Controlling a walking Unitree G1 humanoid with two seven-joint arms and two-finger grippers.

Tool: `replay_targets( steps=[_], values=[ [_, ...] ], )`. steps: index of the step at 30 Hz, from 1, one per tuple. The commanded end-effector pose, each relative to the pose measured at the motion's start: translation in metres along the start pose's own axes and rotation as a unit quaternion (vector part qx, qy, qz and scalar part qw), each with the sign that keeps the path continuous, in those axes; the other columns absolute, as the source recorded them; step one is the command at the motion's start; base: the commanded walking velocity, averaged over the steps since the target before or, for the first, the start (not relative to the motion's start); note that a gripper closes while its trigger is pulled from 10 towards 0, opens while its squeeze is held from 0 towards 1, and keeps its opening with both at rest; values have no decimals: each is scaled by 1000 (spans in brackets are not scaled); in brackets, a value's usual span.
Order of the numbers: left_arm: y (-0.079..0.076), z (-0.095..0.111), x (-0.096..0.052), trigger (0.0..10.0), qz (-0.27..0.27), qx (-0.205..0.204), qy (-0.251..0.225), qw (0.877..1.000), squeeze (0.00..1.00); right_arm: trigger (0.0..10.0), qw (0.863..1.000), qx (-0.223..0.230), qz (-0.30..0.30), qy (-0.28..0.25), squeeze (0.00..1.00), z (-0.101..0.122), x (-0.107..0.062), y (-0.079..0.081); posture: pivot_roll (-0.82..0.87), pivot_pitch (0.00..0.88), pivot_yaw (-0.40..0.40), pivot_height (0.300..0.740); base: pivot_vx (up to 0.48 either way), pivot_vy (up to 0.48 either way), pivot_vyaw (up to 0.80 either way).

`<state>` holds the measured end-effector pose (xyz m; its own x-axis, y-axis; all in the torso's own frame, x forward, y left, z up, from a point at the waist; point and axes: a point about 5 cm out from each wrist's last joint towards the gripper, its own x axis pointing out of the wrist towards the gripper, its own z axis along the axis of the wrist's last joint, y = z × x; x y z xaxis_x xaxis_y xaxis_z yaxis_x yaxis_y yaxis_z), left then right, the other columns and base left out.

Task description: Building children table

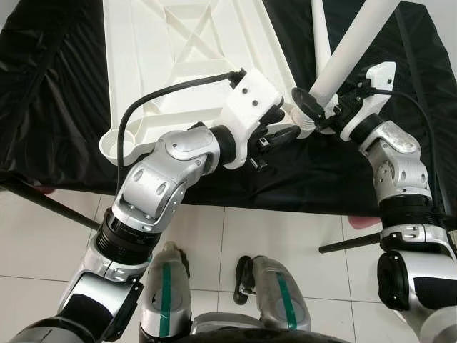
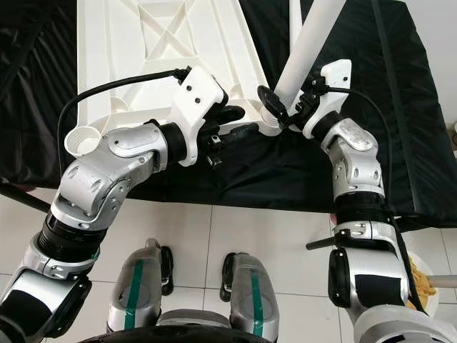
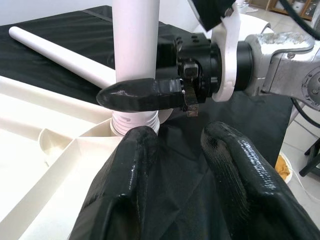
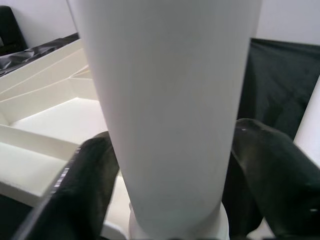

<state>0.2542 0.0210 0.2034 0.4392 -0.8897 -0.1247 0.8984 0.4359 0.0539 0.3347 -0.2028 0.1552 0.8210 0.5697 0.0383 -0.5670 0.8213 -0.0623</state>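
White plastic tabletop (image 1: 178, 57), ribbed underside up, on glossy black cloth (image 1: 57, 86).
Smooth round white table leg (image 1: 350, 53) standing tilted at near corner socket (image 3: 135, 122), clamped between black fingers of right gripper (image 1: 319, 107). Left gripper (image 1: 282, 132) just beside socket, glossy fingers (image 3: 235, 170) narrowly parted, empty. Second leg (image 3: 60, 52) flat on cloth behind.

A black cloth (image 1: 64, 93) drapes a work surface above a floor of pale square tiles (image 1: 278, 236), lit brightly and evenly, with a bin of crumpled yellowish cloth (image 2: 423, 282) at the right edge.
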Motion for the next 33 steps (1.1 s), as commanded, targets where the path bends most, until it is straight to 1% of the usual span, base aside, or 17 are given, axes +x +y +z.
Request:
replay_targets(
  steps=[1,9,17,20,21,22,24,27,29,31,32,33],
  values=[
    [-1,-1,0,10000,9,-5,2,1000,0,0,1000,8,7,-9,0,3,-3,-5,69,53,-51,740,0,0,0],
    [-1,0,1,10000,8,-5,1,1000,0,0,1000,13,15,-14,0,4,-3,-7,65,49,-51,740,0,0,0],
    [-1,1,2,10000,7,-4,0,1000,0,0,999,15,26,-18,0,3,-4,-4,63,48,-54,740,0,0,0],
    [-1,1,2,10000,7,-4,-1,1000,0,0,999,17,19,-20,0,2,-3,-3,64,46,-58,740,0,0,0],
    [-1,1,2,10000,7,-4,-1,1000,0,3451,1000,17,13,-22,0,2,-3,-2,64,46,-58,740,0,0,0],
    [-1,1,2,10000,7,-4,-1,1000,0,10000,1000,18,8,-24,0,2,-2,0,64,46,-58,740,0,0,0],
    [-1,1,2,10000,7,-4,-1,1000,0,10000,1000,18,8,-24,0,2,-2,0,64,46,-58,740,0,0,0],
    [-1,1,1,10000,7,-3,-2,1000,0,10000,999,26,-8,-33,0,1,0,7,68,41,-66,740,0,0,0],
    [-1,1,1,10000,7,-3,-2,1000,0,10000,999,26,-8,-33,0,1,0,7,68,41,-66,740,0,0,0],
    [-2,1,1,10000,6,-4,-2,1000,0,10000,997,36,-41,-48,0,1,1,13,66,40,-67,740,0,0,0],
    [-2,1,1,10000,6,-4,-2,1000,0,10000,997,36,-41,-48,0,1,1,13,66,40,-67,740,0,0,0],
    [-2,1,2,10000,6,-4,-2,1000,0,10000,996,42,-60,-52,0,1,2,15,64,35,-69,740,0,0,0]
  ],
)
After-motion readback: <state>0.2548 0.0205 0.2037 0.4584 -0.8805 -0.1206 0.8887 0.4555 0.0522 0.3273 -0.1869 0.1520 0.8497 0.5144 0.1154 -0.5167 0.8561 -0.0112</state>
